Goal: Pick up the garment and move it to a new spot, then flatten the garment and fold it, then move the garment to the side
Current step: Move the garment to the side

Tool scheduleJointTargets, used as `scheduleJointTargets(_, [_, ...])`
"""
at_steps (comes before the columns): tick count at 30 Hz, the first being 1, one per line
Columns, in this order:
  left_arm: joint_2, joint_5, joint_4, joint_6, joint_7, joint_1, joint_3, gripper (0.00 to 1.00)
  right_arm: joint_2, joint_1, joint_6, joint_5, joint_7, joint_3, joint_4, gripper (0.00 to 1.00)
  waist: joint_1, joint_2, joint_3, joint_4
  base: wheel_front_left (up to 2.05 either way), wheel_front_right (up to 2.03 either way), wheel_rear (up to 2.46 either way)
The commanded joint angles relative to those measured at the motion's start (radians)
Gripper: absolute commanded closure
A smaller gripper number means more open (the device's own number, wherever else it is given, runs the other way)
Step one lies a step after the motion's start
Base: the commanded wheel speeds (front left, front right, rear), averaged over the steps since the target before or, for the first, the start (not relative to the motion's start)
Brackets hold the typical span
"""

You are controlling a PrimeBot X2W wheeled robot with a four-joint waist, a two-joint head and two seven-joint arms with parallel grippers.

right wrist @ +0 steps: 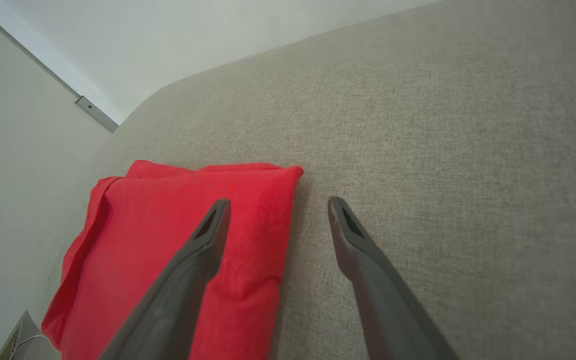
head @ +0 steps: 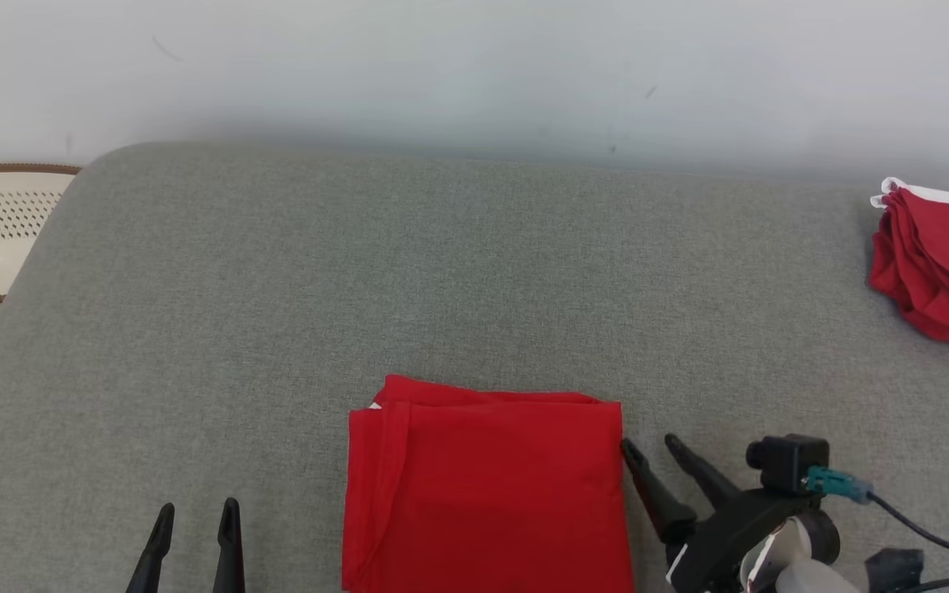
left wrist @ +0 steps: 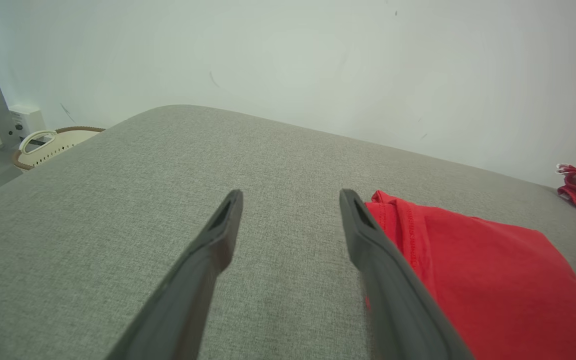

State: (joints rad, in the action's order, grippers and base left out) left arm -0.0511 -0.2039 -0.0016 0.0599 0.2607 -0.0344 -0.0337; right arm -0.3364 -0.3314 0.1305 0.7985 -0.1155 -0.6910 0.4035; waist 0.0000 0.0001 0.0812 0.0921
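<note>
Red garment [head: 487,494] lies folded between left jaws and right jaws, both apart.

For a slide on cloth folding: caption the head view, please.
Folded red garment on the grey surface between the open left gripper and right gripper; another red cloth lies far right.

Bright, even, diffuse light; no glare. Soft shadow band at foot of wall [head: 474,82], behind bench [head: 194,288]. Head view sharp, weave clear. Wrist views wide-angle: bench edge bows; fingers [left wrist: 193,285] of left tool [left wrist: 291,192] soft near lens. Right wrist view warmer.
</note>
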Motion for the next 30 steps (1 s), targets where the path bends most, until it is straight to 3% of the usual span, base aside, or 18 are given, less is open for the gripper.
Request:
scheduleJointTargets(1, [0.000, 0.003, -0.003, -0.004, 0.006, 0.000, -0.002, 0.00, 0.012, 0.018, 0.000, -0.011, 0.025, -0.004, 0.002, 0.00, 0.0000, -0.0001, 0.004, -0.003, 0.00, 0.00, 0.00])
scheduleJointTargets(16, [0.001, -0.002, 0.000, -0.003, 0.006, 0.002, 0.001, 0.00, 0.056, 0.072, 0.000, 0.057, 0.183, -0.047, 0.038, 0.00, 0.0000, -0.0001, 0.013, 0.015, 0.00, 0.00, 0.00])
scheduleJointTargets(17, [0.000, -0.003, 0.000, -0.004, 0.006, 0.002, 0.001, 0.00, 0.059, 0.072, 0.000, 0.064, 0.196, -0.053, 0.040, 0.15, 0.0000, -0.0001, 0.013, 0.015, 0.00, 0.00, 0.00])
scheduleJointTargets(18, [0.000, -0.003, 0.001, -0.004, 0.006, 0.002, 0.001, 0.00, 0.060, 0.070, 0.000, 0.068, 0.205, -0.059, 0.042, 0.51, 0.0000, -0.0001, 0.013, 0.015, 0.00, 0.00, 0.00])
scheduleJointTargets(19, [0.001, -0.004, 0.001, -0.004, 0.006, 0.002, 0.001, 0.00, 0.062, 0.069, 0.000, 0.078, 0.216, -0.065, 0.043, 0.65, 0.0000, -0.0001, 0.014, 0.015, 0.00, 0.00, 0.00])
scheduleJointTargets(20, [0.001, -0.004, 0.001, -0.005, 0.006, 0.003, 0.001, 0.00, 0.064, 0.067, 0.000, 0.087, 0.224, -0.070, 0.043, 1.00, 0.0000, -0.0001, 0.014, 0.015, 0.00, 0.00, 0.00])
scheduleJointTargets(30, [0.000, -0.014, 0.004, -0.007, 0.006, 0.010, 0.003, 0.00, 0.041, -0.032, 0.000, 0.062, 0.152, -0.061, 0.049, 1.00, 0.0000, -0.0001, 0.021, 0.016, 0.00, 0.00, 0.00])
